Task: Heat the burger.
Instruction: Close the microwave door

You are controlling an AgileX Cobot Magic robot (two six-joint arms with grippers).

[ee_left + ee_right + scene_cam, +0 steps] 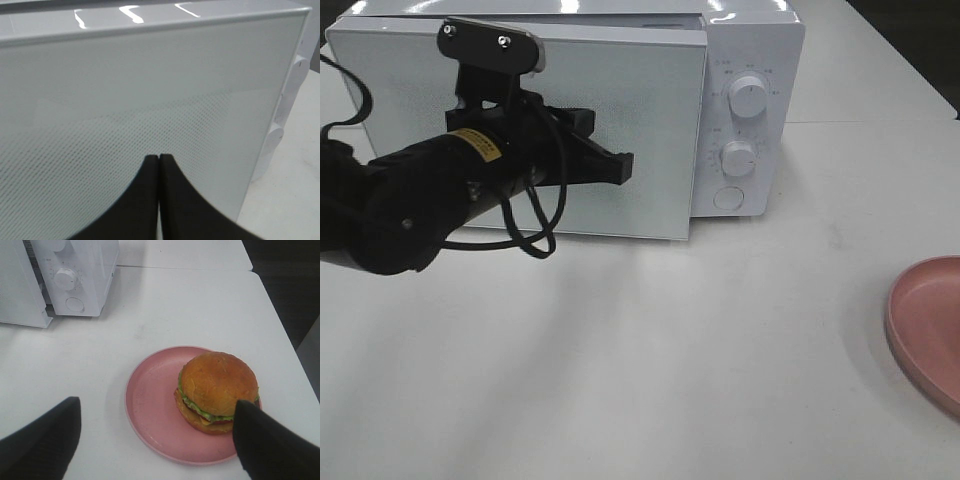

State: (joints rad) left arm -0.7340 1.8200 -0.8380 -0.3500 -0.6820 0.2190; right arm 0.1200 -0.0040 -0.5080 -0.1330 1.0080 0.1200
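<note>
In the right wrist view the right claw (pixel 155 432) stands wide apart and holds nothing, its two dark fingers (pixel 42 440) filling the lower corners, and the burger (pixel 217 390) lies between them toward the right finger, on the right half of the pink plate (pixel 150 405). Farther up that frame, at upper left, the white microwave (pixel 75 275) stands on the bench (pixel 190 305). In the high view the left claw (pixel 620 165), pressed shut and empty, sits at upper left against the microwave's door (pixel 650 110).

The burger (pixel 218 391) sits on a pink plate (pixel 150 412) between the right gripper's (pixel 156 415) spread fingers (pixel 47 437), microwave (pixel 75 275) beyond.
</note>
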